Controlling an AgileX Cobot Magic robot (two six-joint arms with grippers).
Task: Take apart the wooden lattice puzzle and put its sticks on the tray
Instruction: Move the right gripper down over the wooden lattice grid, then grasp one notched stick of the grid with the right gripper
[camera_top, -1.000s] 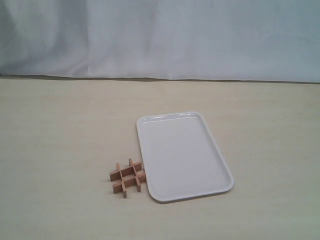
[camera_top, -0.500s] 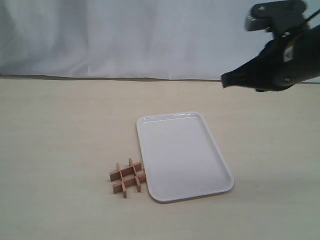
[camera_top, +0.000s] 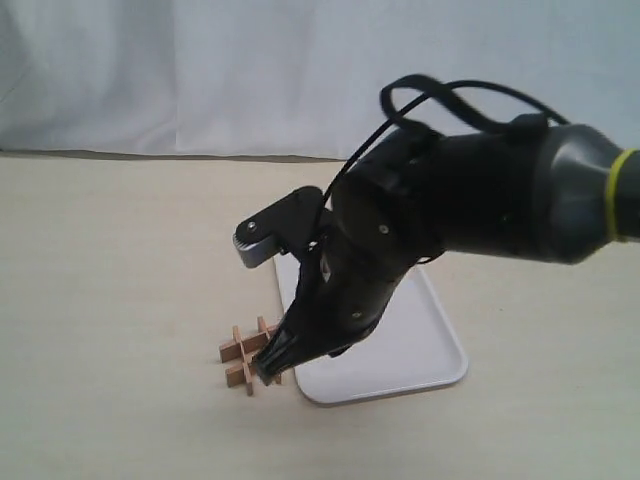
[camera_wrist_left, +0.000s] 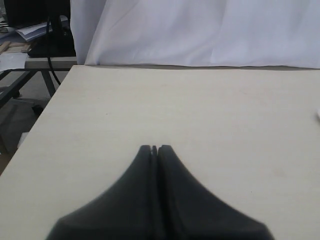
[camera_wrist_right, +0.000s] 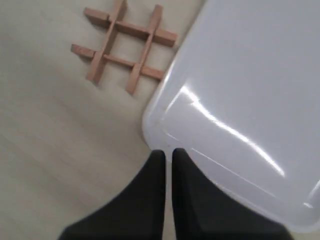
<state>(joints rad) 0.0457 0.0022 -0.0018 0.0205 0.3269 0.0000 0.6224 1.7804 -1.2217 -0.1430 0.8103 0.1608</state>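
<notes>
**Exterior view: right gripper poised shut over the puzzle beside the tray**

The table (camera_top: 120, 260) is crossed by the bulky right arm (camera_top: 480, 200), which covers much of the white tray (camera_wrist_right: 240, 90). The wooden lattice puzzle (camera_wrist_right: 125, 42) is seen fully assembled, flat on the table, ahead of the right gripper (camera_wrist_right: 167, 152) and to one side of its line. A corner of the tray lies just beyond the jaw tips. One stick end is set just beside the tray's rim. The right jaws are drawn nearly together, with only a thin slit between them and nothing held. The left gripper (camera_wrist_left: 155, 148) is likewise clenched on nothing, over bare table, with the puzzle outside its view.

Trouble is judged likely if the jaws are lowered as they stand. No stick could be straddled, so the whole lattice would probably be shoved along the table or against the rim. The rim could also be caught by a fingertip and the tray shifted.

The right fingertips do not touch the puzzle, though the exterior view overlaps them. The tray-side sticks are hidden there by the arm. The notches cannot be made out, and the wrist picture is blurred.
</notes>
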